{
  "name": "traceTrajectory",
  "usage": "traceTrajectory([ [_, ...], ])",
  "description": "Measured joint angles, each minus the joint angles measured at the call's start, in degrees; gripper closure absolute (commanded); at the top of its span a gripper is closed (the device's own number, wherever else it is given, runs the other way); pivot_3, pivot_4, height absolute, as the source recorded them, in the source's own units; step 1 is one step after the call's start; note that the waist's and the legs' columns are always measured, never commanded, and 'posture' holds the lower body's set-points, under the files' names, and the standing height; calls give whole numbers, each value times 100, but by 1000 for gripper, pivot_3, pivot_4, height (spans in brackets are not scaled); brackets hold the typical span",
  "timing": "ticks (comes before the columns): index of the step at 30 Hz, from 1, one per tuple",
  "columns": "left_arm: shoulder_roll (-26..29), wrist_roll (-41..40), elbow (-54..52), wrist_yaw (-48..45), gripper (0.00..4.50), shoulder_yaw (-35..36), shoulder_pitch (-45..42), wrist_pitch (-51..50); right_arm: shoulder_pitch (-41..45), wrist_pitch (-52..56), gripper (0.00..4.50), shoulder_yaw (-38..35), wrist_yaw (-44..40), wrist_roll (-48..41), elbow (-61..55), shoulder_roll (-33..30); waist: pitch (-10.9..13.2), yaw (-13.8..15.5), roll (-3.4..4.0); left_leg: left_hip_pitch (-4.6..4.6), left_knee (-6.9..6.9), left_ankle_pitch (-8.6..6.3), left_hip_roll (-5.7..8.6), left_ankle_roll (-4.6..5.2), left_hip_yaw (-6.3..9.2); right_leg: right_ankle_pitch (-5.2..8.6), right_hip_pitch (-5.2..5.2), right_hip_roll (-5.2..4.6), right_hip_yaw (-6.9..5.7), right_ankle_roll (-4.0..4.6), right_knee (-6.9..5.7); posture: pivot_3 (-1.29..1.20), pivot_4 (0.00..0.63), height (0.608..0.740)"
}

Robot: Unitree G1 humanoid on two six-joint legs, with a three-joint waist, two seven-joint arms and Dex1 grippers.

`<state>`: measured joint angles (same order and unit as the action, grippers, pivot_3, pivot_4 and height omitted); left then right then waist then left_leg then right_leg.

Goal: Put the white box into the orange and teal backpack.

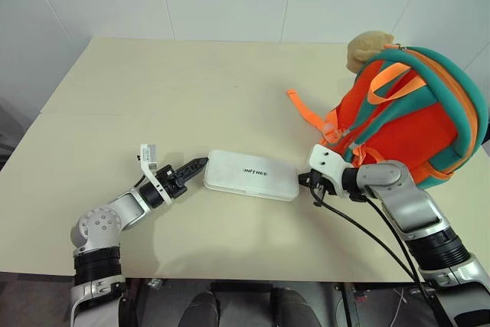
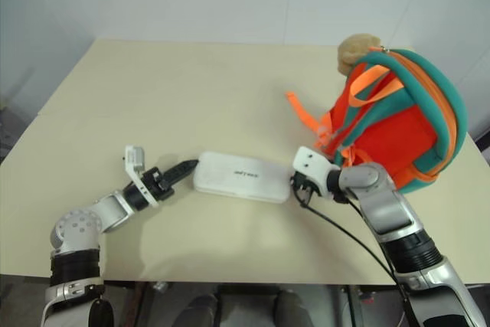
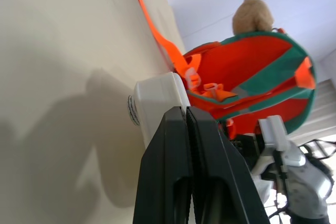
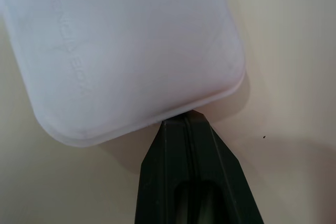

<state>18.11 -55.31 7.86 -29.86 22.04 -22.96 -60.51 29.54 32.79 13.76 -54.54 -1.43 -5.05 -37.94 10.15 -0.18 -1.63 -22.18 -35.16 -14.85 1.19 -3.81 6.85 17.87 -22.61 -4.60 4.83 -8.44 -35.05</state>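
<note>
The white box (image 1: pixel 251 174) lies flat on the table between my two grippers, lettering up. My left gripper (image 1: pixel 200 163) is shut, its tips against the box's left end; its black fingers (image 3: pixel 181 145) press together with nothing between them in the left wrist view. At the box's right end my right gripper (image 1: pixel 303 181) is shut too, and its tips (image 4: pixel 185 121) meet the rim of the box (image 4: pixel 126 45). The orange and teal backpack (image 1: pixel 406 116) stands at the table's right, a tan plush toy (image 1: pixel 369 48) at its top.
An orange webbing strap (image 1: pixel 310 116) trails from the backpack onto the table toward the box. The beige table (image 1: pixel 176 89) stretches open behind and to the left. A white wall rises beyond the far edge.
</note>
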Motion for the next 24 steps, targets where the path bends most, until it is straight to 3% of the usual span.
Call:
traceTrajectory([
  [3, -21, 298, 3, -34, 3884, -95, 1, 191, -5, 0, 4380, -16, 0, 5, -7, 1, 0, 1, 0, 0, 0, 0, 0, 0, 0, 0, 0, 0, 0, 0, 0, 0, 150, 740],
  [15, 51, 369, -351, 6, 175, -95, 0, 8, -5, -2, 4380, -13, -28, 1, -58, 60, 0, -15, 0, 4, 0, -8, -1, 15, 0, -1, 2, 1, 1, -1, -6, 0, 150, 740],
  [24, 1104, 140, -712, 74, 175, -226, 137, -1486, 32, -148, 4380, 69, -113, -181, -337, 237, 2, -138, 4, 4, 5, -10, -3, 18, 2, -1, 2, 3, 2, -1, 1, 0, 150, 740],
])
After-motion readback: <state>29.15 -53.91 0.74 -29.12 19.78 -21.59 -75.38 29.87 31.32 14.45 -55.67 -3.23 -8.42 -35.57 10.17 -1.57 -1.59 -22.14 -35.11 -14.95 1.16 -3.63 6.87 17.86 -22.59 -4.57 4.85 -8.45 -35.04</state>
